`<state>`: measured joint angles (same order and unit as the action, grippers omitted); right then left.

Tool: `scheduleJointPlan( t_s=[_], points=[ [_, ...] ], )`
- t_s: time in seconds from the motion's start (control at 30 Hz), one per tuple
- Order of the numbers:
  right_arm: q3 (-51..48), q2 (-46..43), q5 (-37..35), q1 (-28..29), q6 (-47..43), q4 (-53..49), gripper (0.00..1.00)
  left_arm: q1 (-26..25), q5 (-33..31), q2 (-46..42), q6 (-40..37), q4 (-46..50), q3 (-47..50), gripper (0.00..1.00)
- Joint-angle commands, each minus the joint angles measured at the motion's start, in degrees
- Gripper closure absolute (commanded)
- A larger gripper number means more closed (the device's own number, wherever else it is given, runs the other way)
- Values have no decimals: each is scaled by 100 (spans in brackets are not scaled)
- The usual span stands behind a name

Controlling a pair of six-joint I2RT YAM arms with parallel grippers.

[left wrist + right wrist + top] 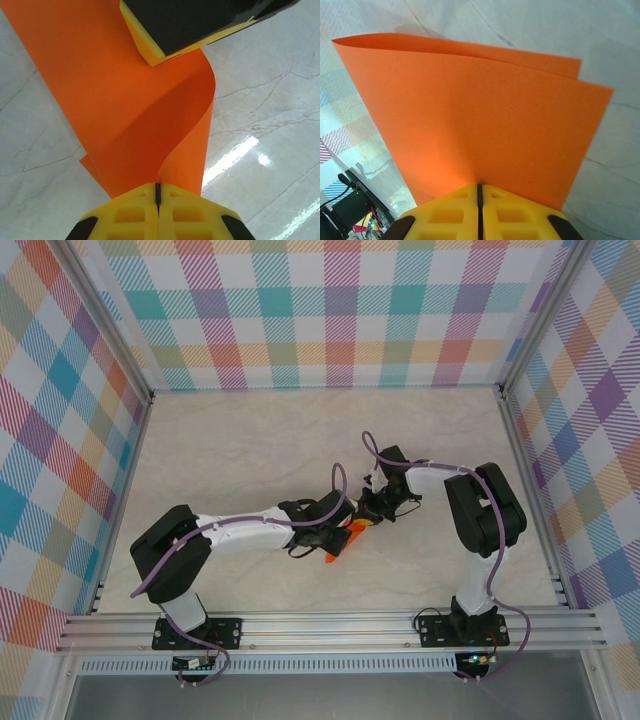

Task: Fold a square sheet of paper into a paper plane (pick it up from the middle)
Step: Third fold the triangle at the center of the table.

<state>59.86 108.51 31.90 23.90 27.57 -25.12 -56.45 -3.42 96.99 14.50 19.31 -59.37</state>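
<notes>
Pale marble-look tabletop (250,440); plaid-patterned walls (340,310) on 3 sides; aluminium rail (330,625) along near edge.

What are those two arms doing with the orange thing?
Two robot arms are handling an orange sheet of paper together at the middle of the table. The left pincer and the right pincer are each shut on an edge of it. The sheet is bent over on itself in a loose curve, not pressed into a sharp crease, so it does not look like a plane yet.
</notes>
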Motion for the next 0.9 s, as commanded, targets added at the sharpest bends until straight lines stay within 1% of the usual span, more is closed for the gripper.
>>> scheduleJointPlan(
  t_s=[0.0, 0.47, 0.63, 0.87],
  points=[
    [12, 140, -320, 51, -96, -248, 91, 135, 103, 91, -160, -37, -67, 100],
    [94, 47, -209, 45, 20, -242, 90, 283, 69, 428, -265, -63, -134, 100],
    [295, -132, -59, 45, 55, -291, 89, 292, 171, 475, -324, -67, -175, 100],
    [601, -102, -163, 50, 21, -453, 88, 292, 214, 464, -336, -69, -162, 100]
  ],
)
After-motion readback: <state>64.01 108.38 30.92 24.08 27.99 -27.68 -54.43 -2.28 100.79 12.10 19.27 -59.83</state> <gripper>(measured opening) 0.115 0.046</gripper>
